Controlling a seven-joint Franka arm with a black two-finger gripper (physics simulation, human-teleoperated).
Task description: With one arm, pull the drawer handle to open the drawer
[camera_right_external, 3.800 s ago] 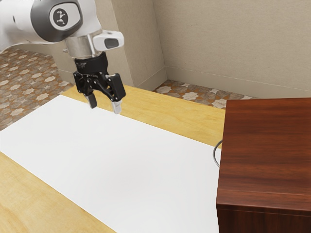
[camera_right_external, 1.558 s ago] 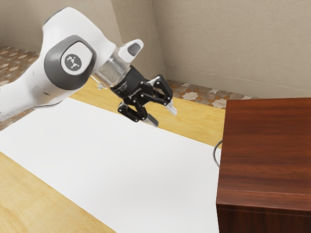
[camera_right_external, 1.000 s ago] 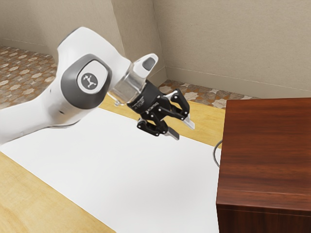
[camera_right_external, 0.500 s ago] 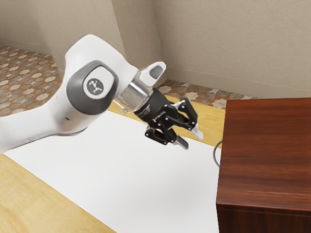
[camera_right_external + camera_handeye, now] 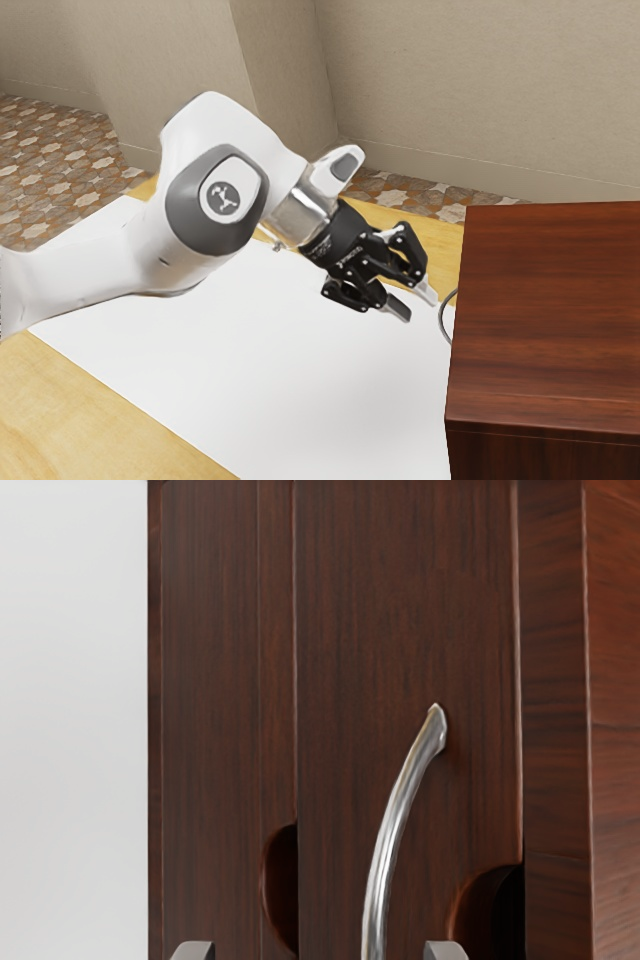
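Note:
A dark wooden drawer cabinet (image 5: 545,330) stands at the exterior view's right, its front facing my arm. A curved metal handle (image 5: 443,316) sticks out from that front. My gripper (image 5: 413,299) is open, tilted on its side, a short way from the handle and pointing at it. In the wrist view the drawer front (image 5: 400,630) is close and the silver handle (image 5: 400,820) curves down between my two fingertips (image 5: 190,950), with dark rounded notches in the wood on either side of it. The drawer front looks flush with the cabinet.
A white mat (image 5: 240,360) covers most of the light wooden table (image 5: 60,420). Beige walls and a patterned tiled floor (image 5: 60,150) lie behind. My bulky white arm (image 5: 150,250) stretches over the mat from the exterior view's left.
My arm has swung from the far left toward the cabinet, and the hand has tipped from pointing down to pointing sideways at the handle. The fingers have stayed open.

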